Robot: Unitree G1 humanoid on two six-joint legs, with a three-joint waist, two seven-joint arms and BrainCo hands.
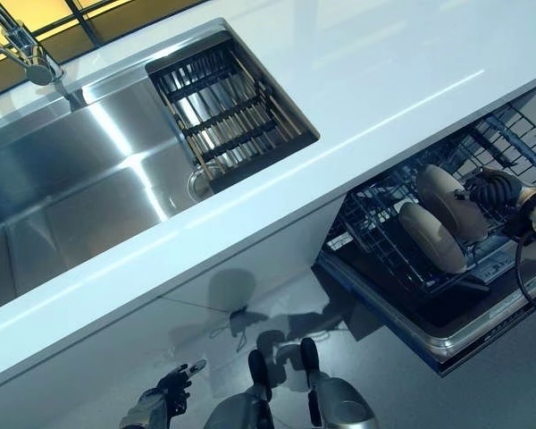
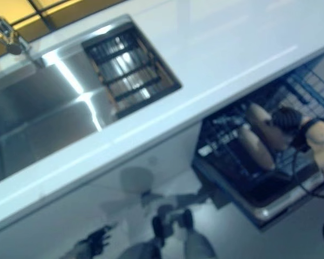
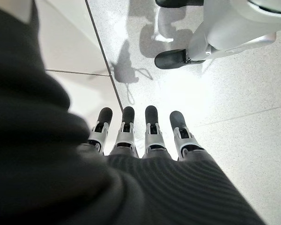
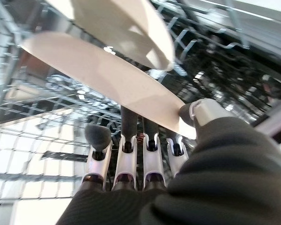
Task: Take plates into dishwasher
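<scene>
Beige and standing on edge, a plate is sitting in the right hand, the thumb pressing one face at the rim while the fingers are reaching along the other face, so the hand is clamped on the plate. The plate is lying directly ahead of this hand, between thumb and fingers, its broad face turned sideways to the palm and its lower edge pointing down among the wires of the dishwasher rack. Just beyond it, on the side away from the hand, a second plate is standing upright in the same rack, its face roughly parallel to the held one and close beside it. The coming move is likely turning on that narrow gap: the held plate probably needs to be settling straight down into its own slot without knocking its neighbour. The left hand is hanging low by the floor, well apart from the dishwasher, fingers straight and holding nothing. The desk and its steel sink are carrying no plates in view.
</scene>
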